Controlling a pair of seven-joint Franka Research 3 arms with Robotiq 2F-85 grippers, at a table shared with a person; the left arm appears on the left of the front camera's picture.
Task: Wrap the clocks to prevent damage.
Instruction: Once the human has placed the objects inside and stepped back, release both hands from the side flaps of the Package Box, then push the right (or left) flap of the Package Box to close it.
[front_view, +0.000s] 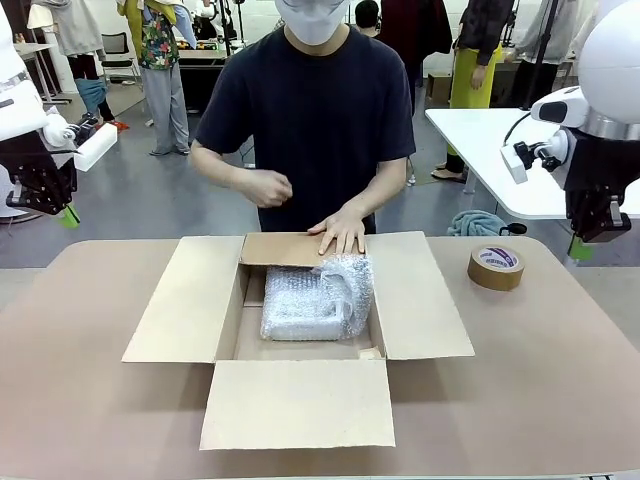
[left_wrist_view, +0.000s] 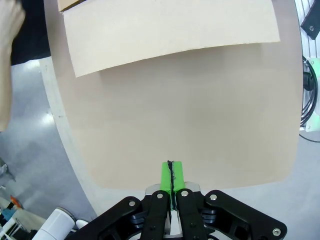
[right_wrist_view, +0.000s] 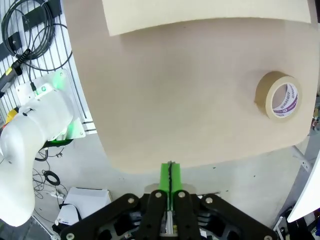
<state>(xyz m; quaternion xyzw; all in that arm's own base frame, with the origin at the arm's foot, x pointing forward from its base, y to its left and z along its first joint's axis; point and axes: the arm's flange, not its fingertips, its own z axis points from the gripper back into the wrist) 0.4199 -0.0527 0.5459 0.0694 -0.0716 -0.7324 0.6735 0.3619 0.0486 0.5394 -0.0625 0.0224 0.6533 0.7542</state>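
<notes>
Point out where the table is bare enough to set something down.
Bare table lies left of the box's left flap, out to the table's edge. Another patch lies right of the right flap, nearer the robot than the tape. Crowded: the box, where the bubble-wrapped bundle fills most of the floor, and its far flap, under the person's hand.
</notes>
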